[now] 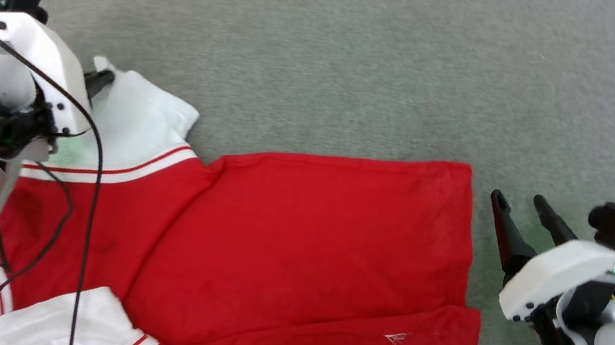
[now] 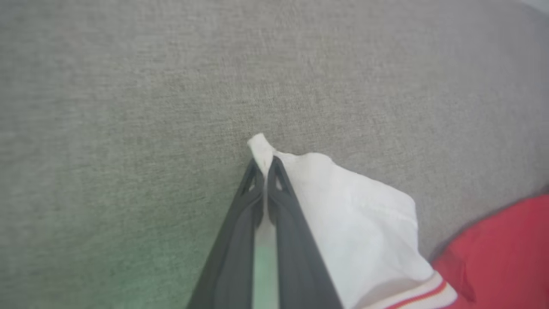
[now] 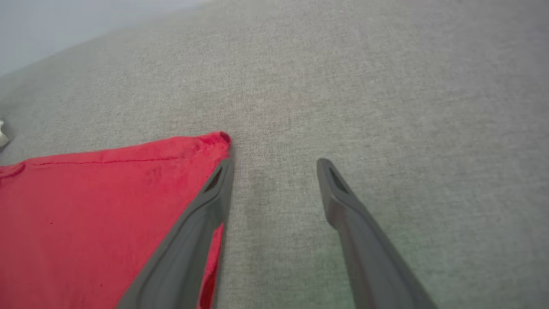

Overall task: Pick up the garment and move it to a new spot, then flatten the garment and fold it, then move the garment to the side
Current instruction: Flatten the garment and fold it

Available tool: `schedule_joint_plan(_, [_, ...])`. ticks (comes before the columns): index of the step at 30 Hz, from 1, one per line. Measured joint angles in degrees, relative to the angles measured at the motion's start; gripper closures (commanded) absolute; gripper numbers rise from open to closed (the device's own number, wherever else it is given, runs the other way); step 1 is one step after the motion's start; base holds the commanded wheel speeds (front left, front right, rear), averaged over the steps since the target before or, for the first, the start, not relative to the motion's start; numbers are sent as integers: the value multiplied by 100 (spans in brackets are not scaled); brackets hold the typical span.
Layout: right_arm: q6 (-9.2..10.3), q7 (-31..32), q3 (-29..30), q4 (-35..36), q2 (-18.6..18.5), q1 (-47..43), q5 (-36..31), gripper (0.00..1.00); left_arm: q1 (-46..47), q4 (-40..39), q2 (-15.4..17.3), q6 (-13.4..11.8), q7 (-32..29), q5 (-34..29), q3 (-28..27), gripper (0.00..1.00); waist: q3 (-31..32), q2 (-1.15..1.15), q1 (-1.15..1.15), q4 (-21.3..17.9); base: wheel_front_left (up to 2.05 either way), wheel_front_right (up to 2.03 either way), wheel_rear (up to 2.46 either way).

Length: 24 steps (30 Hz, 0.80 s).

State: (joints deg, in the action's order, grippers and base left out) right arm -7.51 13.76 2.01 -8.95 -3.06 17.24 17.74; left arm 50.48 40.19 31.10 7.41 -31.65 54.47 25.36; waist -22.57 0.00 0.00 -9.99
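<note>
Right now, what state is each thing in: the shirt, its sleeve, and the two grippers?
shirt: lying spread on the grey surface, plain red side up, layers overlapping near the robot
sleeve: white, its tip pinched and pulled outward
left gripper: shut on the sleeve tip
right gripper: open, empty, beside the shirt's red corner

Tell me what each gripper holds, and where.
The left gripper pinches the shirt by the corner of its white sleeve; the right gripper is open and holds nothing.
</note>
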Motion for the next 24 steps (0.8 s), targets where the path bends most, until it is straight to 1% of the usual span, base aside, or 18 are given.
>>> schedule_joint_plan(1, [0,186,7,-100,-26,85,2,0,-19,7,-66,0,216,-19,0,100,42,0,0,62,0,0,0])
schedule_joint_plan(4, [0,797,-43,-370,-256,380,41,0,-38,-5,-208,0,834,-96,-15,100,160,0,0,276,0,0,0])
schedule_joint_plan(8, [0,1574,-282,-608,-579,748,131,0,-94,-48,-420,0,1589,-179,-51,100,290,0,0,581,0,0,0])
schedule_joint_plan(11, [0,2165,-533,-777,-811,1016,180,0,-142,-112,-536,0,2061,-223,-42,100,349,0,0,792,0,0,0])
schedule_joint_plan(14, [0,2680,-756,-1017,-964,1239,220,0,-238,-130,-664,0,2506,-242,-64,100,378,0,0,968,0,0,0])
schedule_joint_plan(17, [0,3296,-923,-1351,-1089,1361,316,0,-333,-162,-806,0,2759,-254,-20,100,390,0,0,1104,0,0,0])
schedule_joint_plan(18, [0,3474,-956,-1443,-1126,1413,354,42,-361,-167,-855,0,2828,-255,8,100,392,0,0,1144,0,0,0])
schedule_joint_plan(20, [1,3666,-993,-1564,-1171,1475,403,100,-410,-198,-898,0,2948,-253,47,100,395,0,0,1209,0,0,0])
schedule_joint_plan(23, [1,3710,-957,-1695,-1189,1517,498,100,-458,-213,-925,0,3085,-237,120,100,402,0,0,1276,0,0,0])
schedule_joint_plan(24, [0,3623,-949,-1695,-1188,1532,504,100,-468,-221,-929,0,3118,-236,147,100,413,0,0,1287,0,0,0])
